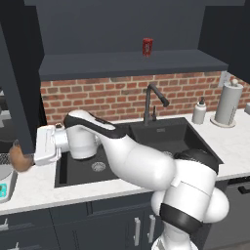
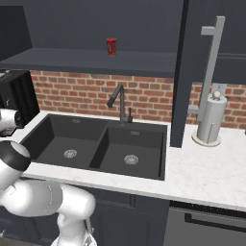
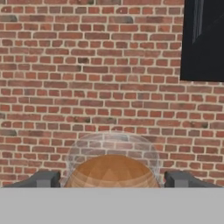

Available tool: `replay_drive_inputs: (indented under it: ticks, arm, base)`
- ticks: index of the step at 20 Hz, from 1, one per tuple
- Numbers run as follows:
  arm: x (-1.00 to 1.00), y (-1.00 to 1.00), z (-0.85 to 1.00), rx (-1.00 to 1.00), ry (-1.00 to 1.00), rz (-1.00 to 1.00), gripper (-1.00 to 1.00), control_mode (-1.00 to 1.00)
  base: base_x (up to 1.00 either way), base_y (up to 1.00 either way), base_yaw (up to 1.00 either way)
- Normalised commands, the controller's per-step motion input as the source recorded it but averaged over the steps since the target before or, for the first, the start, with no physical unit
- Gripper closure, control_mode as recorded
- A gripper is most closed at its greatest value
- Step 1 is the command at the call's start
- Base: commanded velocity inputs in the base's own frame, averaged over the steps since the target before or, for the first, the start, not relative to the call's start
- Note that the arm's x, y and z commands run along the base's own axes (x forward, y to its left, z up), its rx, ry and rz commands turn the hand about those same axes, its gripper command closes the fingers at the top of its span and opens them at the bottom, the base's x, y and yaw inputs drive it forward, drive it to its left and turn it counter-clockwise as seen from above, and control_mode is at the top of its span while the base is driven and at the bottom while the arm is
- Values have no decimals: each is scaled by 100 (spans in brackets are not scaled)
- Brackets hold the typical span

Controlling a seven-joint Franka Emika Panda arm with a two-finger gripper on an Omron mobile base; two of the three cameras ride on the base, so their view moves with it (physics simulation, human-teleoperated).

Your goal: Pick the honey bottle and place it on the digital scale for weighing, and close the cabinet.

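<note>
While the arm reaches out left over the counter, the claw (image 3: 112, 179) has its two fingers (image 3: 43, 179) spread around the honey (image 3: 112, 173), one on each side, so it looks gripped. From the left base view the honey (image 1: 19, 160) sits at the claw tip, with the scale (image 1: 6, 185) just below it. Cabinet (image 2: 211, 43) door's hanging open way off right, red can (image 1: 147, 47) on the shelf up behind
</note>
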Motion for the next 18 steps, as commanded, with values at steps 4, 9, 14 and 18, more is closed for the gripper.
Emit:
replay_drive_inputs:
  ticks: [4,9,14,18]
  arm:
    - [2,18,-29,1,1,0,100,-100]
    - [14,13,-24,0,1,0,100,-100]
    - [4,11,-18,0,0,0,100,-100]
    - [6,12,-1,0,0,0,100,-100]
  base:
    - [0,0,0]
    - [0,0,0]
    - [0,0,0]
    - [0,0,0]
